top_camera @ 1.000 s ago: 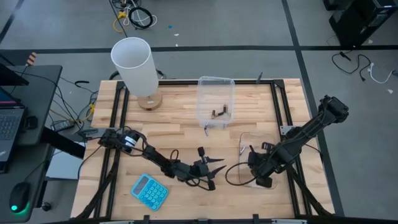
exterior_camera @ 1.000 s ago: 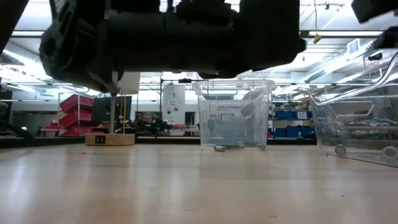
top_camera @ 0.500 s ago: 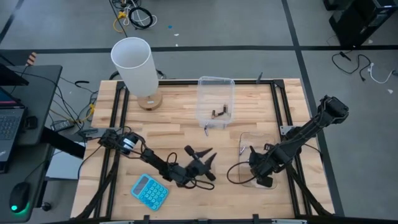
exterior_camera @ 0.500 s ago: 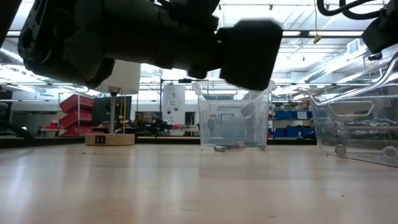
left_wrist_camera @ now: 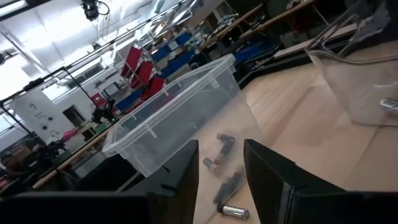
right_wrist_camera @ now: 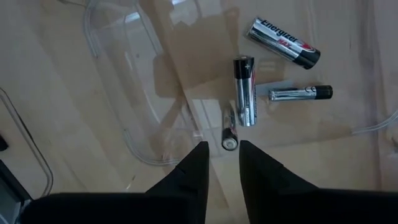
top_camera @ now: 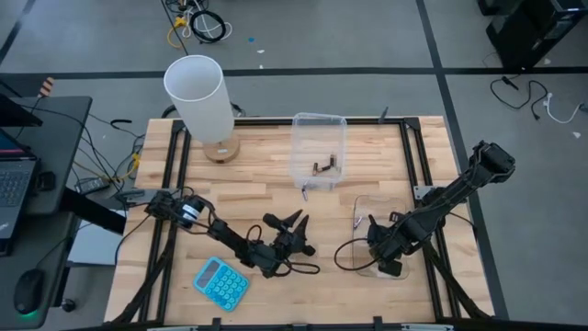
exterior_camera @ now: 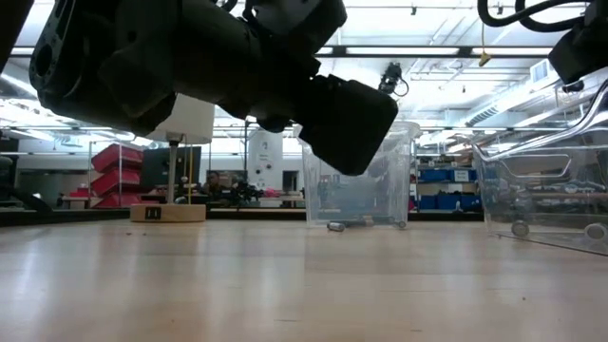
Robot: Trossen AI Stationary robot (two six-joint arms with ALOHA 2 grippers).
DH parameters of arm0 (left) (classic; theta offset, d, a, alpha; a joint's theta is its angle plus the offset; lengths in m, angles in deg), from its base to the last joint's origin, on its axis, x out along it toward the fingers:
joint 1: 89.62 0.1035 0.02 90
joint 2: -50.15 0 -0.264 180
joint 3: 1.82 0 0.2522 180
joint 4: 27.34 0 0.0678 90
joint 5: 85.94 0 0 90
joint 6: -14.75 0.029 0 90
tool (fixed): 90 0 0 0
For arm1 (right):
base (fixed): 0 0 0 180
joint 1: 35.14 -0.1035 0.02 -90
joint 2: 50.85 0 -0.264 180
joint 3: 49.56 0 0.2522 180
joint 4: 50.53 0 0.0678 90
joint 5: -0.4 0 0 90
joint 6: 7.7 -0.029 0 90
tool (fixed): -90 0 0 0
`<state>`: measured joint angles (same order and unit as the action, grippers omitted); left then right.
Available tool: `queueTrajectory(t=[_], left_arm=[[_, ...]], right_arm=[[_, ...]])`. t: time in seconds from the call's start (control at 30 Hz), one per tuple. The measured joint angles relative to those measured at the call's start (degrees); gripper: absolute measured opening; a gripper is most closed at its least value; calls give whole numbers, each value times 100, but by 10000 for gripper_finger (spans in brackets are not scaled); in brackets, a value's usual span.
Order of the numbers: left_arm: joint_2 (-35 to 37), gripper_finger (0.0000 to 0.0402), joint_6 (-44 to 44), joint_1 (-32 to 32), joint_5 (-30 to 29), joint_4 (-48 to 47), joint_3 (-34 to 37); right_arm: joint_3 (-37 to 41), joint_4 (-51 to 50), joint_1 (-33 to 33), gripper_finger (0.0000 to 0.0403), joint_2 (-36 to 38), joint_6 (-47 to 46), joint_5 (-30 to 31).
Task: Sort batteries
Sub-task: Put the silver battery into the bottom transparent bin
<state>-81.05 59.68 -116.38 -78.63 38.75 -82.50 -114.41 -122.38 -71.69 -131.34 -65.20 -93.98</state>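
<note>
Lying below the parted right hand point(right_wrist_camera: 219, 163), an "Energizer"-labelled battery point(right_wrist_camera: 283, 43).

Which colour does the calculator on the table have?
Light blue; the calculator shows best in the high view.

batteries point(right_wrist_camera: 244, 90): silver and black, one with red mark | tubs point(top_camera: 319, 147): clear | calculator point(top_camera: 220, 282): blue, near-left of tubs | lamp point(top_camera: 197, 94): white shade, wooden base | table point(top_camera: 248, 184): pale wood

Four silver-black batteries point(right_wrist_camera: 255, 87) flat in near tub (one tilted); dark ones point(top_camera: 324, 166) in far tub.
</note>
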Motion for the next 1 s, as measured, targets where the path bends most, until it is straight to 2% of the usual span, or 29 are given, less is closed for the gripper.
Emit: queueTrajectory(t=[0.27,0.43,0.67,0.9,1.0], left_arm=[[0,129,-30,-146,878,567,0],[0,129,-66,-170,1137,681,0],[0,129,-373,-180,1606,926,0],[22,128,-1155,-140,2834,961,0],[34,128,-1398,-97,3031,962,1]], right_arm=[[-151,-68,0,86,0,37,11],[-517,-103,-11,85,0,192,264],[-1075,-133,-202,83,0,404,969],[-1376,-109,-500,83,0,520,1751],[-1381,-109,-608,82,0,520,1920]])
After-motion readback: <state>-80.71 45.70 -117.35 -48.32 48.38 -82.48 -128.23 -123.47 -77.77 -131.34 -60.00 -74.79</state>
